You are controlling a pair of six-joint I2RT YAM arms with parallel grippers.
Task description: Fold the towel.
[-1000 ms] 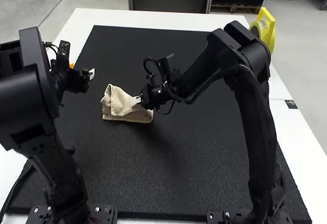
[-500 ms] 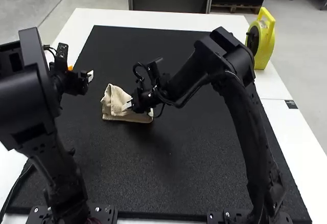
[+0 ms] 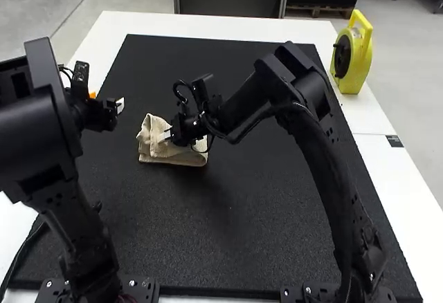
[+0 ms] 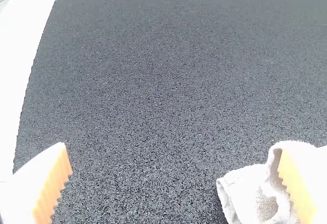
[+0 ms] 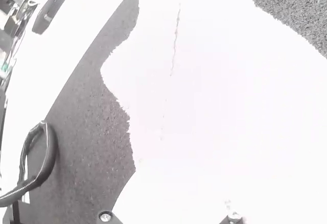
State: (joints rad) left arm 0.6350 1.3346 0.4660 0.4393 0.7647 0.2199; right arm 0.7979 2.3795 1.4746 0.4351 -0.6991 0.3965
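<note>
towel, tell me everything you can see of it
The towel is cream-coloured, soft-looking cloth with a fuzzy edge. It lies folded in uneven layers on the black mat, left of centre in the high view, a rumpled fold standing up at its left end there. The right arm's tool is at it; whether it grips any cloth, I cannot tell.

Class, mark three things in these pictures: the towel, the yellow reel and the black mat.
Towel [image 3: 166, 156]: high view, on its near side.
Yellow reel [image 3: 356, 76]: high view, on its casing below the handle.
Black mat [image 4: 153, 81]: left wrist view, on its bare surface.
</note>
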